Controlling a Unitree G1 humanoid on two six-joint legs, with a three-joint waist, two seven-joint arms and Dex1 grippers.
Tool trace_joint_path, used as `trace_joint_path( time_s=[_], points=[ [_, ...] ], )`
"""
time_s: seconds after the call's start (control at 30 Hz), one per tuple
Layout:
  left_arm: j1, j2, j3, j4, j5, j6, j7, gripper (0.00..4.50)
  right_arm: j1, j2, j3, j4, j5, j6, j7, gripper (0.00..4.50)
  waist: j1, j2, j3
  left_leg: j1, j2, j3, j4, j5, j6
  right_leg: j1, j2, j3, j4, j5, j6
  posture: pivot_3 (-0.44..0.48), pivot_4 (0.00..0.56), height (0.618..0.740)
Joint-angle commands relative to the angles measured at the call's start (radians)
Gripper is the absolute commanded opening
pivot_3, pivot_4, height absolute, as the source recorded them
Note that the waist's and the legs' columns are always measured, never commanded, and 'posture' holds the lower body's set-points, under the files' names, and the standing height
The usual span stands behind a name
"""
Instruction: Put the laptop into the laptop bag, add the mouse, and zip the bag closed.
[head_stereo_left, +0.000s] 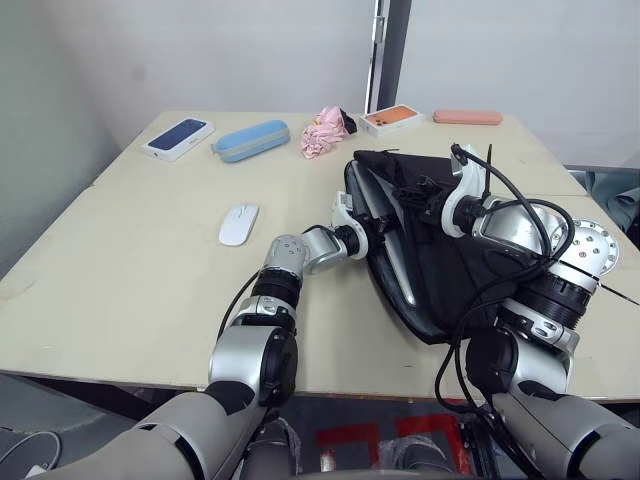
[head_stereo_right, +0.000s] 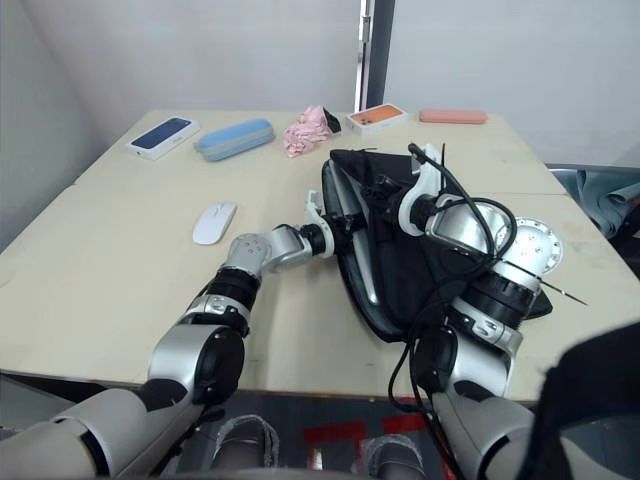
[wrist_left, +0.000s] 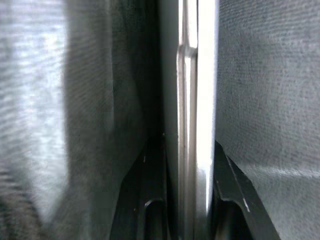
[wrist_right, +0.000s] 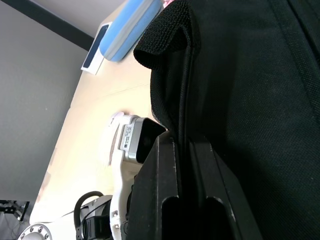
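Observation:
The black laptop bag lies on the right half of the table, its mouth open toward the left. The silver-grey laptop sits partly inside it, one long edge showing. My left gripper reaches into the mouth. In the left wrist view its fingers are shut on either side of the laptop's thin edge. My right gripper is at the bag's upper flap, shut on a black fabric edge and holding it up. The white mouse lies on the table left of the bag, apart from both grippers.
Along the far edge of the table lie a navy phone box, a blue pencil case, a pink cloth, an orange box and a pink case. A wall stands close behind.

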Motion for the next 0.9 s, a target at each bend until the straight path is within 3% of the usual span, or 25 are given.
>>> trace_joint_path(
  time_s=[0.03,0.37,0.8,0.87,0.9],
  points=[
    [-0.109,-0.157,0.006,-0.032,-0.021,-0.022,-0.076,0.30,-0.020,0.007,-0.001,-0.017,0.074,-0.018,-0.029,0.02,0.000,0.000,0.000,0.000,0.000,0.000,0.000,0.000,0.000,0.000,0.000,0.000,0.000,0.000,0.000,0.000,0.150,0.740],
    [-0.127,-0.186,-0.042,0.020,0.064,-0.071,-0.123,0.30,0.012,-0.023,0.074,-0.006,0.232,-0.107,-0.133,0.02,0.000,0.000,0.000,0.000,0.000,0.000,0.000,0.000,0.000,0.000,0.000,0.000,0.000,0.000,0.002,0.000,0.150,0.740],
    [-0.133,-0.192,-0.046,0.033,0.076,-0.062,-0.126,0.30,0.091,-0.183,0.288,0.009,0.481,-0.321,-0.222,0.02,0.001,0.000,0.000,-0.001,0.000,0.000,0.000,0.000,0.000,0.000,0.000,0.000,0.000,0.000,0.003,0.000,0.150,0.740],
    [-0.132,-0.189,-0.045,0.033,0.077,-0.055,-0.124,1.31,0.102,-0.209,0.318,0.010,0.507,-0.352,-0.225,0.00,0.001,0.000,0.000,-0.001,0.000,0.000,0.000,0.000,0.000,0.000,0.000,0.000,0.000,0.001,0.003,0.000,0.150,0.740],
    [-0.130,-0.188,-0.046,0.028,0.077,-0.047,-0.127,1.56,0.106,-0.222,0.332,0.010,0.519,-0.367,-0.226,0.00,0.001,0.000,0.000,-0.001,0.000,0.000,0.000,0.000,0.000,0.000,-0.001,0.000,0.000,0.000,0.003,0.000,0.150,0.740]
  ],
)
